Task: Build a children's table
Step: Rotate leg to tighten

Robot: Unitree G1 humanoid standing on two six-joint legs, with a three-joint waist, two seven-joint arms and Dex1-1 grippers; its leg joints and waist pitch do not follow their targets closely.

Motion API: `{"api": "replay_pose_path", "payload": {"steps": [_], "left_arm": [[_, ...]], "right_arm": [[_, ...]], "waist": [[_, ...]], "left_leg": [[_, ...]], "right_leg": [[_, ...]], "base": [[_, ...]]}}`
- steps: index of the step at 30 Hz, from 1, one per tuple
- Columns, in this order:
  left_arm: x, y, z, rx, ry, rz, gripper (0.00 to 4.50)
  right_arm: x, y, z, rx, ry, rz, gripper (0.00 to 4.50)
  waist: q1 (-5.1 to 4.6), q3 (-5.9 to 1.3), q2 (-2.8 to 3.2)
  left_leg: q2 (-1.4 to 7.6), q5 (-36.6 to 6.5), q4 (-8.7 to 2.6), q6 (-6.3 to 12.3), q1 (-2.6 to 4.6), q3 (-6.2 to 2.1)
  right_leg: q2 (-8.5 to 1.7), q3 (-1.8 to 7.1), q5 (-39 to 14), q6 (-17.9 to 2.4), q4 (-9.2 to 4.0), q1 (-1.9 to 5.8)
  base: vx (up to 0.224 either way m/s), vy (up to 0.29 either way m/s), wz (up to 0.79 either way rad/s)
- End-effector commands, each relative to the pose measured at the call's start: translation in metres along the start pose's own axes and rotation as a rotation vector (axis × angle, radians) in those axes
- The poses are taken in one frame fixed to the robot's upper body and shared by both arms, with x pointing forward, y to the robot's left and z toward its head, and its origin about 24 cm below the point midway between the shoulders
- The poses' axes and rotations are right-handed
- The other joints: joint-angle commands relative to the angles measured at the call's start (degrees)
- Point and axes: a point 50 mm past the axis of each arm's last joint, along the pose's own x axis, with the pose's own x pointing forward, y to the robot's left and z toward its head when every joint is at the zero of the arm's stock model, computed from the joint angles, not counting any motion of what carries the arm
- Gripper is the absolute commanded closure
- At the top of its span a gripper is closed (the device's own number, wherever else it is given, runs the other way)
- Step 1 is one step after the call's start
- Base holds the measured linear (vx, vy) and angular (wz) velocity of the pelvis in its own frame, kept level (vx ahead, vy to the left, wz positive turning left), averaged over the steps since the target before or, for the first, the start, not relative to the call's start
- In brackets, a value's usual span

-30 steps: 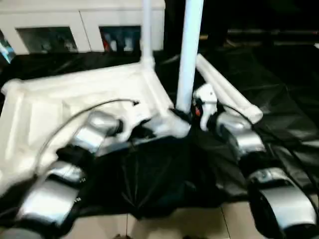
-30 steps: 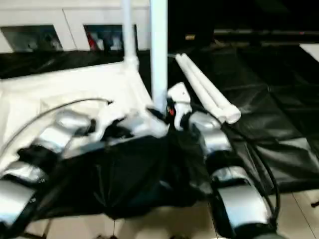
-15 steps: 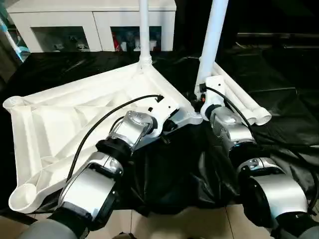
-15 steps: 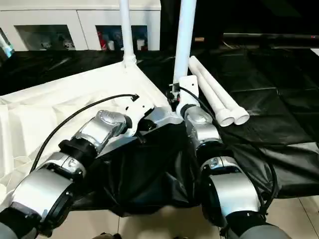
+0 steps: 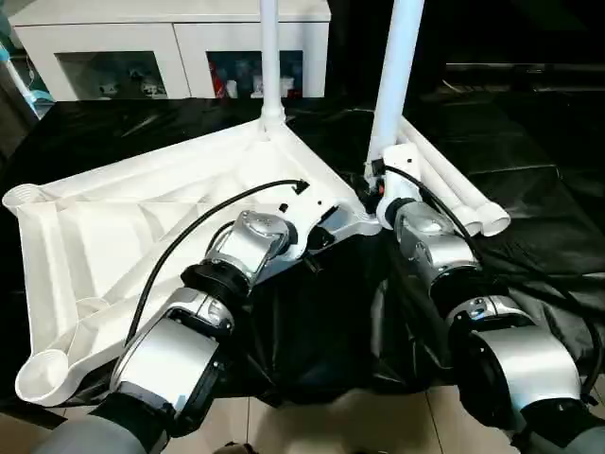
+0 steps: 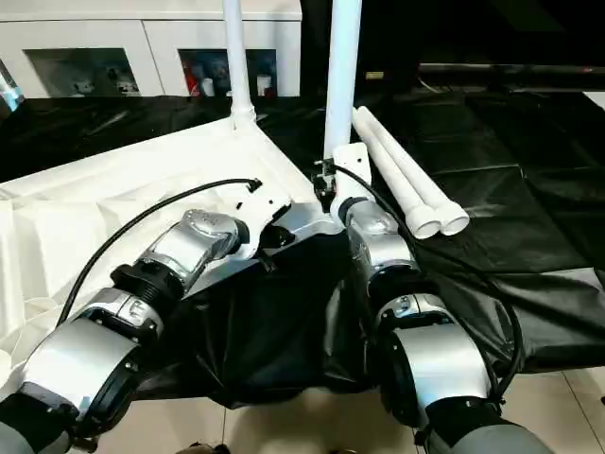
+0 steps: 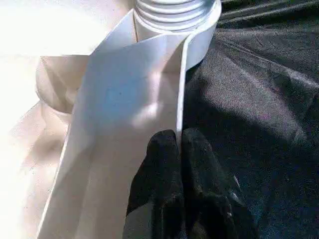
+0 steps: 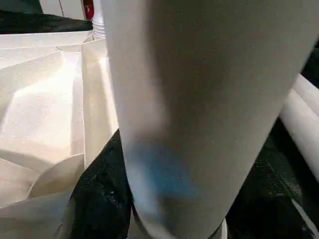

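The white plastic square table top (image 5: 142, 227) lies upside down, ribbed underside up, on black sheeting (image 5: 529, 142) spread over a pale tiled floor (image 5: 340, 426). One white tubular leg (image 5: 268, 57) stands upright in the far corner socket. A second upright white tubular leg (image 5: 395, 76) stands at the near right corner socket (image 7: 174, 15), just beside the first. Two loose white tubular legs (image 6: 406, 180) lie side by side on the sheeting to the right, touching each other, with open sheeting beyond them. The two left corner sockets, far (image 5: 21, 197) and near (image 5: 38, 378), are open.

The left hand (image 7: 178, 149) has its two black fingers (image 7: 162, 164) pressed together, pinching the thin rim of the table top close to the near right socket. The right hand (image 5: 380, 180) is at the foot of the second upright leg, which passes directly before its wrist camera; whether its fingers are closed around the leg cannot be told.

Behind the sheeting stands a low white glass-door cabinet (image 5: 170, 38).
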Motion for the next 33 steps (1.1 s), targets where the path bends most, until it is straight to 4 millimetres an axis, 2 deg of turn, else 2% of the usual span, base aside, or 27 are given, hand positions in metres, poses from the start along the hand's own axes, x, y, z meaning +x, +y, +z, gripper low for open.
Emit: {"api": "replay_pose_path", "payload": {"steps": [1,4,5,6,7,8,9,11,12,13,14,15,16,17,18,19,22,28,33], "left_arm": [[-0.003,0.003,0.017,0.052,-0.055,0.015,4.50],[-0.006,0.000,0.016,0.092,-0.077,-0.066,4.50],[-0.006,0.000,0.015,0.091,-0.073,-0.075,4.50],[-0.006,0.000,0.015,0.091,-0.073,-0.075,4.50],[-0.015,0.004,0.007,0.145,-0.071,-0.150,4.50],[-0.016,0.005,0.005,0.151,-0.067,-0.158,4.50],[-0.016,0.005,0.005,0.151,-0.067,-0.158,4.50],[-0.016,0.005,0.005,0.151,-0.067,-0.158,4.50],[-0.016,0.005,0.005,0.151,-0.067,-0.158,4.50],[-0.021,0.006,0.002,0.174,-0.077,-0.195,4.50],[-0.032,0.009,-0.005,0.225,-0.088,-0.265,4.50],[-0.043,0.011,-0.012,0.274,-0.094,-0.332,4.50],[-0.053,0.014,-0.018,0.306,-0.091,-0.385,4.50],[-0.058,0.015,-0.021,0.318,-0.089,-0.409,4.50],[-0.062,0.016,-0.023,0.322,-0.088,-0.430,4.50],[-0.066,0.017,-0.025,0.323,-0.084,-0.445,4.50],[-0.073,0.020,-0.030,0.341,-0.072,-0.456,4.50],[-0.082,0.024,-0.039,0.336,-0.066,-0.461,4.50],[-0.085,0.025,-0.040,0.341,-0.077,-0.444,4.50]], "right_arm": [[-0.017,0.034,-0.086,0.100,0.356,0.138,2.60],[-0.017,0.036,-0.082,0.112,0.338,0.232,2.60],[-0.018,0.036,-0.081,0.106,0.334,0.259,2.60],[-0.018,0.036,-0.081,0.106,0.334,0.259,2.60],[-0.022,0.034,-0.080,0.038,0.330,0.416,2.60],[-0.023,0.034,-0.081,0.027,0.331,0.437,2.60],[-0.023,0.034,-0.081,0.027,0.331,0.437,2.60],[-0.023,0.034,-0.081,0.027,0.331,0.437,2.60],[-0.023,0.034,-0.081,0.027,0.331,0.437,2.60],[-0.025,0.031,-0.081,0.000,0.332,0.498,2.60],[-0.034,0.022,-0.085,-0.042,0.340,0.616,2.60],[-0.043,0.014,-0.088,-0.078,0.354,0.722,2.60],[-0.051,0.007,-0.091,-0.112,0.371,0.810,2.60],[-0.056,0.003,-0.092,-0.128,0.382,0.849,2.60],[-0.059,-0.001,-0.094,-0.143,0.395,0.880,2.60],[-0.063,-0.004,-0.095,-0.156,0.408,0.907,2.60],[-0.068,-0.009,-0.096,-0.194,0.426,0.943,2.60],[-0.074,-0.013,-0.092,-0.219,0.410,0.998,2.60],[-0.074,-0.012,-0.090,-0.223,0.388,0.995,2.60]], "waist": [[0.01,-1.86,0.60],[0.06,-2.03,0.60],[-0.12,-2.16,0.60],[-0.13,-2.18,0.65],[-0.05,-2.30,0.46],[-0.26,-2.23,0.36],[-0.24,-2.37,0.57],[-0.24,-2.55,0.66],[-0.31,-2.54,0.63],[-0.19,-2.53,0.60],[-0.24,-2.51,0.32],[-0.06,-2.66,0.03],[0.06,-2.98,0.39],[0.01,-3.08,0.52],[-0.10,-3.22,0.71],[-0.22,-3.37,0.99],[-0.13,-3.34,0.86],[-0.07,-3.31,0.79],[-0.03,-3.40,0.60]], "left_leg": [[3.10,-24.87,-5.13,0.05,0.62,-2.34],[3.20,-23.46,-5.13,0.60,0.31,-2.36],[3.29,-21.68,-5.17,0.67,-0.08,-2.33],[3.32,-20.97,-5.16,0.74,-0.17,-2.33],[3.30,-19.76,-4.89,1.75,-0.23,-2.21],[3.21,-18.98,-4.82,2.36,-0.59,-2.00],[3.28,-16.97,-4.70,2.94,-0.71,-1.96],[3.37,-15.11,-4.40,3.23,-0.06,-1.63],[3.34,-14.08,-4.32,3.42,-0.21,-1.57],[3.34,-13.51,-4.26,3.87,-0.28,-1.56],[3.26,-13.30,-4.17,4.22,-0.38,-1.43],[3.33,-11.91,-3.88,5.76,-0.73,-1.33],[3.38,-9.78,-3.51,7.50,-0.78,-1.36],[3.57,-8.51,-3.42,8.25,-0.85,-1.44],[3.63,-7.30,-3.23,8.88,-0.75,-1.31],[3.79,-4.54,-2.99,9.62,-0.29,-1.15],[3.77,-4.12,-2.99,8.88,-0.07,-1.00],[3.89,-5.83,-3.24,6.79,0.23,-0.91],[3.84,-5.78,-3.22,6.40,0.22,-0.90]], "right_leg": [[-4.19,2.63,-27.10,-7.43,-5.82,0.26],[-4.26,2.69,-24.96,-7.91,-5.64,0.54],[-4.20,2.72,-21.71,-8.73,-5.12,0.91],[-4.15,2.66,-20.25,-9.24,-4.93,1.02],[-4.17,2.58,-17.12,-10.79,-4.63,1.34],[-4.09,2.62,-16.08,-11.21,-4.54,1.55],[-4.25,2.58,-14.78,-11.78,-4.30,1.81],[-4.07,2.59,-12.19,-13.17,-4.14,1.47],[-4.02,2.54,-10.70,-13.94,-3.89,1.66],[-4.04,2.43,-10.36,-14.17,-3.88,1.80],[-3.95,2.37,-10.39,-14.09,-3.92,1.87],[-4.04,2.33,-8.54,-14.05,-3.71,2.25],[-3.98,2.21,-4.67,-14.53,-3.23,2.37],[-4.00,2.16,-2.15,-14.95,-2.87,2.48],[-3.81,2.08,0.45,-15.49,-2.52,2.33],[-3.55,1.91,5.91,-17.05,-1.88,2.11],[-3.53,1.87,6.27,-17.96,-1.85,2.26],[-3.46,2.07,3.39,-17.64,-2.03,2.31],[-3.48,2.13,2.97,-17.21,-2.02,2.36]], "base": [[0.000,0.000,0.00],[0.000,0.000,0.00],[0.000,0.000,0.00],[0.000,0.000,0.00],[0.000,0.000,0.00],[0.000,0.000,0.00],[0.000,0.000,0.00],[0.052,-0.025,-0.02],[0.000,0.000,0.00],[0.000,0.000,0.00],[0.000,0.000,0.00],[0.000,0.000,0.00],[0.063,-0.018,-0.01],[0.063,-0.018,-0.01],[0.070,-0.028,0.00],[0.056,-0.030,-0.01],[0.019,-0.010,0.00],[0.000,0.000,0.00],[0.000,0.000,0.00]]}}
